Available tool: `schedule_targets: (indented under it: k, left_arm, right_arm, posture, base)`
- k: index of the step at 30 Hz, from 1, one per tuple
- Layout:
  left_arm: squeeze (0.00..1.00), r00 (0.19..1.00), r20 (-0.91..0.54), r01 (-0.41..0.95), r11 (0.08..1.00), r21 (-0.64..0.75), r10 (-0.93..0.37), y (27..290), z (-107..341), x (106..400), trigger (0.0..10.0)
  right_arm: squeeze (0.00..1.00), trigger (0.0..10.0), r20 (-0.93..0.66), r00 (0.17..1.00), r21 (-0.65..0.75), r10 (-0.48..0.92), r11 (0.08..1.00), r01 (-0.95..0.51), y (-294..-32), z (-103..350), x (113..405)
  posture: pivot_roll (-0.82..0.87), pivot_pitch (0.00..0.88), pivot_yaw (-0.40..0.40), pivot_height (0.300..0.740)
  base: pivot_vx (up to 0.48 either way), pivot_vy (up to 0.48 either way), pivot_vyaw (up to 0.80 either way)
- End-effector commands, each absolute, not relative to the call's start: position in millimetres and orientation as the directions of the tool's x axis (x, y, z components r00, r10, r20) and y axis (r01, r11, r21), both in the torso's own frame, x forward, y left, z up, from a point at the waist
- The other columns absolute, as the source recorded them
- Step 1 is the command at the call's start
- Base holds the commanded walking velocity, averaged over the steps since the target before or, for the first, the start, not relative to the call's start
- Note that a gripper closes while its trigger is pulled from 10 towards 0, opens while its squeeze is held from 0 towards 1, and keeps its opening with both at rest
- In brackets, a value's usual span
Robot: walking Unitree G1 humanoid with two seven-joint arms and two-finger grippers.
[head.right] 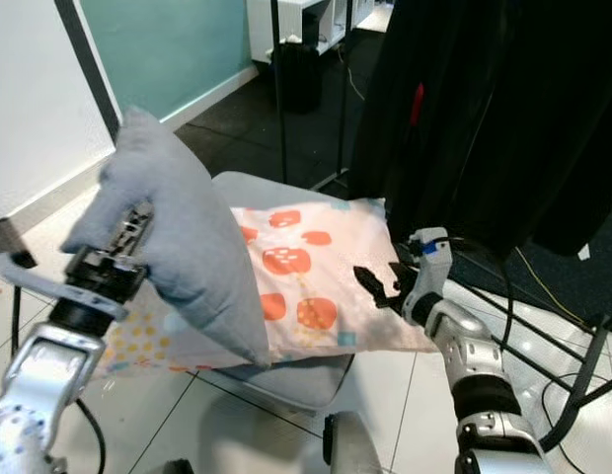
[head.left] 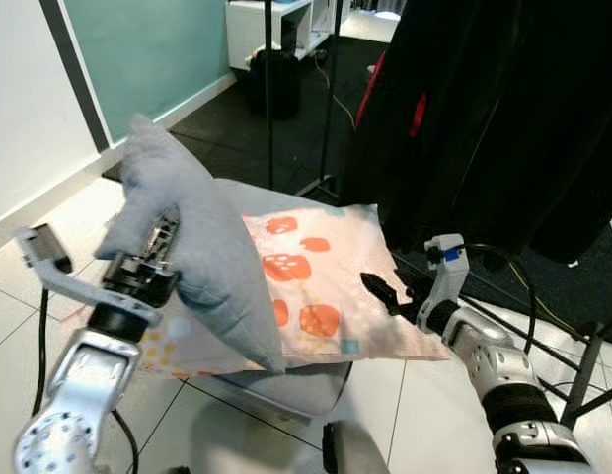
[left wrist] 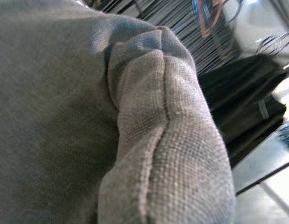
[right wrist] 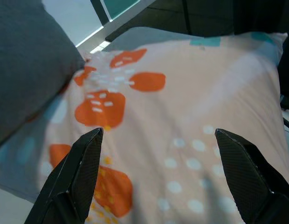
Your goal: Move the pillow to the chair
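Observation:
A grey pillow (head.left: pixel 202 247) stands tilted on edge over the left part of the grey chair seat (head.left: pixel 296 385). My left gripper (head.left: pixel 160 235) is shut on its left side, the cloth bunched around the fingers; that wrist view has the grey fabric (left wrist: pixel 88 121) up close. Under it lies a pink pillow with orange patches (head.left: pixel 321 281), flat on the seat. My right gripper (head.left: pixel 382 290) hovers open just above the pink pillow's right edge, its two black fingertips (right wrist: pixel 79 172) wide apart with nothing between them.
Dark clothes (head.left: pixel 503 109) hang on a rack close behind and right of the chair, with rack legs (head.left: pixel 582 365) on the tiled floor. A thin black pole (head.left: pixel 268 89) stands behind the seat. A white wall with a teal panel (head.left: pixel 138 49) is at the left.

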State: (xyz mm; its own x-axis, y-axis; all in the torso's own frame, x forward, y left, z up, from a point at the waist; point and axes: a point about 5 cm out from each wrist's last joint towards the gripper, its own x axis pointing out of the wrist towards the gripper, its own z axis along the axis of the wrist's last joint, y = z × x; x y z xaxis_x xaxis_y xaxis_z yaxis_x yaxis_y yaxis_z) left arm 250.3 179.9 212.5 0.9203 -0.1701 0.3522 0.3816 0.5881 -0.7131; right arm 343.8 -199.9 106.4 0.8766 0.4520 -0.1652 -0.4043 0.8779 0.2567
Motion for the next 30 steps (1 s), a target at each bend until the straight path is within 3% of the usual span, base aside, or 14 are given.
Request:
schedule_targets:
  k: [1, 12, 15, 22, 23, 26, 30]
  left_arm:
    - [0.00, 0.927, 0.339, 0.356, 0.672, -0.650, -0.163, 175.4, 218.8, 256.4, 10.0]
    - [0.00, 0.937, 0.316, 0.322, 0.721, -0.613, -0.149, 169.2, 221.6, 263.7, 10.0]
    - [0.00, 0.959, 0.254, 0.253, 0.793, -0.554, -0.129, 168.1, 212.8, 266.4, 10.0]
    - [0.00, 0.958, 0.268, 0.236, 0.815, -0.529, -0.103, 173.1, 215.7, 265.3, 10.0]
    - [0.00, 0.970, 0.243, 0.132, 0.868, -0.478, -0.014, 186.9, 215.9, 264.2, 10.0]
    - [0.00, 0.976, 0.204, 0.028, 0.897, -0.441, 0.070, 198.0, 213.5, 263.9, 10.0]
    - [0.00, 0.952, 0.201, -0.189, 0.960, -0.207, 0.231, 208.9, 205.3, 259.0, 10.0]
  right_arm:
    - [0.00, 10.0, -0.153, 0.877, 0.275, 0.456, 0.872, -0.405, -197.2, 104.1, 344.1]
    - [0.00, 10.0, -0.156, 0.870, 0.286, 0.468, 0.865, -0.413, -194.8, 100.9, 344.4]
    - [0.00, 10.0, -0.144, 0.871, 0.290, 0.470, 0.861, -0.417, -195.1, 102.7, 345.5]
    - [0.00, 10.0, -0.136, 0.873, 0.289, 0.468, 0.862, -0.417, -194.3, 102.9, 345.6]
    - [0.00, 10.0, -0.152, 0.882, 0.254, 0.446, 0.880, -0.401, -195.0, 102.3, 346.7]
    - [0.00, 10.0, -0.179, 0.890, 0.214, 0.419, 0.900, -0.381, -197.0, 101.0, 347.6]
    - [0.00, 10.0, -0.146, 0.890, 0.254, 0.432, 0.886, -0.388, -200.5, 105.2, 348.4]
  posture:
    - [-0.17, 0.038, -0.061, 0.660]
    - [-0.17, 0.037, -0.064, 0.700]
    - [-0.17, 0.033, -0.063, 0.720]
    - [-0.17, 0.030, -0.060, 0.730]
    - [-0.17, 0.031, -0.057, 0.735]
    - [-0.17, 0.031, -0.057, 0.735]
    - [-0.16, 0.026, -0.058, 0.735]
  base:
    - [0.000, 0.000, 0.00]
    - [0.000, 0.000, 0.00]
    - [-0.319, 0.000, 0.00]
    - [0.000, 0.000, 0.00]
    - [0.000, 0.000, 0.00]
    - [0.000, 0.000, 0.00]
    - [0.000, 0.000, 0.15]
